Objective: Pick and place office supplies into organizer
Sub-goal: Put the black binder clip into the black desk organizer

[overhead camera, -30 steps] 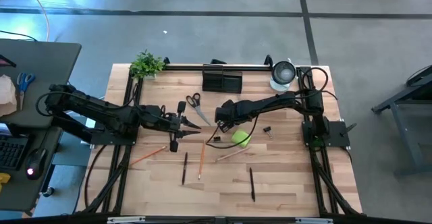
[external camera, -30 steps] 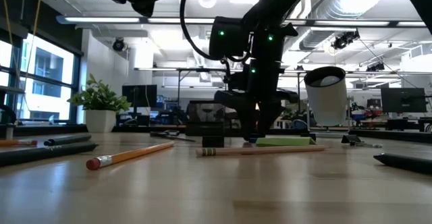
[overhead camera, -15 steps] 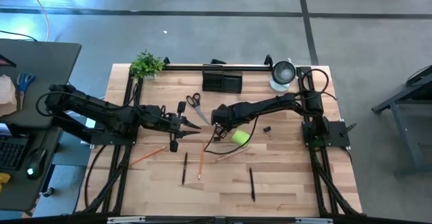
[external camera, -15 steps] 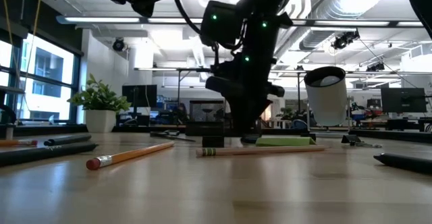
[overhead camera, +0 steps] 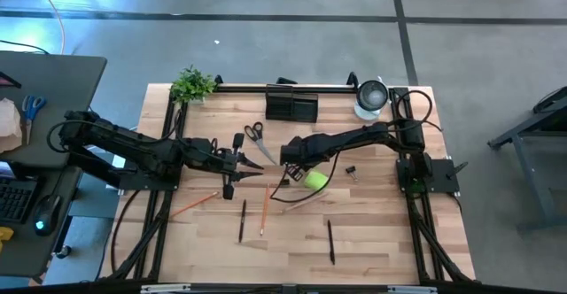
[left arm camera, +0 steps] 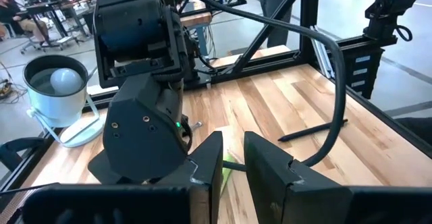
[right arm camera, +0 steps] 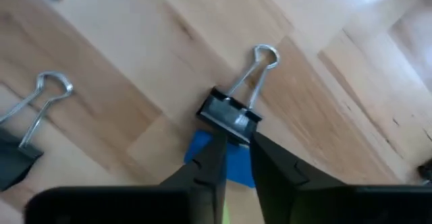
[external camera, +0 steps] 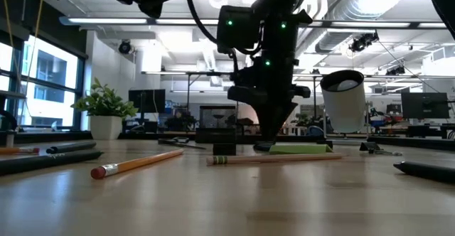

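Observation:
My right gripper (right arm camera: 233, 137) stands mid-table (overhead camera: 289, 164), pointing steeply down, nearly shut and empty above a black binder clip (right arm camera: 229, 113). A blue eraser (right arm camera: 202, 153) lies on the wood just behind the clip, and a second clip (right arm camera: 17, 150) lies off to one side. The lime sticky-note pad (overhead camera: 316, 181) lies flat beside the gripper. The black organizer (overhead camera: 291, 106) stands at the far edge. My left gripper (left arm camera: 233, 166) hovers left of centre (overhead camera: 255, 172), narrowly open and holding nothing. My right gripper hovers by the binder clip's black body (right arm camera: 226, 119) with a small empty gap between its two fingertips, coming from above and pointing steeply down. The clip's wire handles (right arm camera: 260, 59) stick out past the fingers.
Black-handled scissors (overhead camera: 257, 137) lie near the organizer. Pencils (overhead camera: 264, 207) (overhead camera: 195, 204) (overhead camera: 306, 203) and black pens (overhead camera: 242, 220) (overhead camera: 330, 241) are scattered over the near half. Another clip (overhead camera: 352, 172) lies to the right. A white cup (overhead camera: 372, 97) and a plant (overhead camera: 192, 85) stand at the far corners.
My right gripper has nearly shut: in the low view its fingers have drawn together to a point just above the table. Its wrist has rolled a little, and it has swung slightly left and back.

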You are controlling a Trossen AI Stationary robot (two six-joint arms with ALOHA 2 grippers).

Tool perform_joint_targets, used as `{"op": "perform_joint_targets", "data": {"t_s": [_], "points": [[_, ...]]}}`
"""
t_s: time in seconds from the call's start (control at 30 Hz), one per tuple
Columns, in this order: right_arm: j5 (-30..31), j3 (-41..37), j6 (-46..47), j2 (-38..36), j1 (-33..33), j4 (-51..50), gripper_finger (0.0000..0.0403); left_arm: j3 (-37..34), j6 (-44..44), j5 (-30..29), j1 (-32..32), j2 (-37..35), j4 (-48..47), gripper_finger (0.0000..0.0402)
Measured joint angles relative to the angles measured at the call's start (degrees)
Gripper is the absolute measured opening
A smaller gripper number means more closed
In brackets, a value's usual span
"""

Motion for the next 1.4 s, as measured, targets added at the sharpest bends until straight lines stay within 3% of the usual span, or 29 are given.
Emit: {"op": "perform_joint_targets", "data": {"t_s": [0.27,0.4,1.03,1.23,1.4], "points": [[2.90,0.00,5.41,-0.07,0.11,-2.25,0.0195,0.00,-0.02,0.00,0.01,0.00,-0.02,0.0053],[6.59,-1.33,11.01,-0.15,1.24,-5.52,0.0227,-0.01,-0.04,0.00,0.01,0.00,-0.90,0.0053],[8.21,-3.04,14.05,-0.15,3.36,0.19,0.0232,-0.02,-0.15,0.00,-0.01,0.00,-0.90,0.0053],[5.91,-3.04,12.59,-0.15,2.16,6.60,0.0232,-0.02,-0.15,0.00,0.01,0.00,-0.91,0.0053],[4.45,-3.04,13.65,-0.15,0.98,4.57,0.0232,-0.02,-0.13,0.00,0.01,0.00,-0.90,0.0053]]}}
